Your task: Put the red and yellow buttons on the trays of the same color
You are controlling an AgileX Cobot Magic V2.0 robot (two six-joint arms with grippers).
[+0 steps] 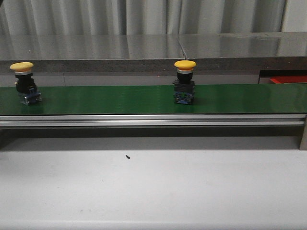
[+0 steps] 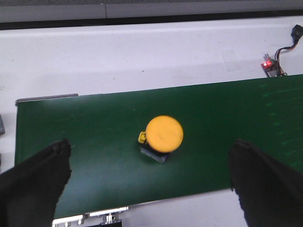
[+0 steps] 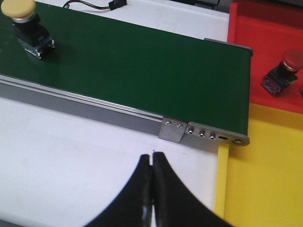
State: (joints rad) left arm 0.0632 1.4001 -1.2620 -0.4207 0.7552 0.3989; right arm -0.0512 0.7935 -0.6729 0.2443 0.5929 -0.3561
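Note:
Two yellow buttons stand upright on the green conveyor belt [image 1: 120,98], one at the far left [image 1: 22,82] and one near the middle [image 1: 184,81]. Neither gripper shows in the front view. My left gripper [image 2: 150,144] hangs open above the belt, its fingers [image 2: 38,177] wide apart on either side of a yellow button [image 2: 164,134] and not touching it. My right gripper [image 3: 152,158] is shut and empty over the white table, just short of the belt's end. Beyond it lie a yellow tray [image 3: 265,184] and a red tray [image 3: 262,33] with a red button [image 3: 285,70] in it.
The belt's metal rail [image 1: 153,120] runs along its front edge, with an end bracket [image 3: 203,135] beside the yellow tray. A small circuit board with a red light [image 2: 272,67] lies on the table behind the belt. A corner of the red tray [image 1: 288,79] shows at far right.

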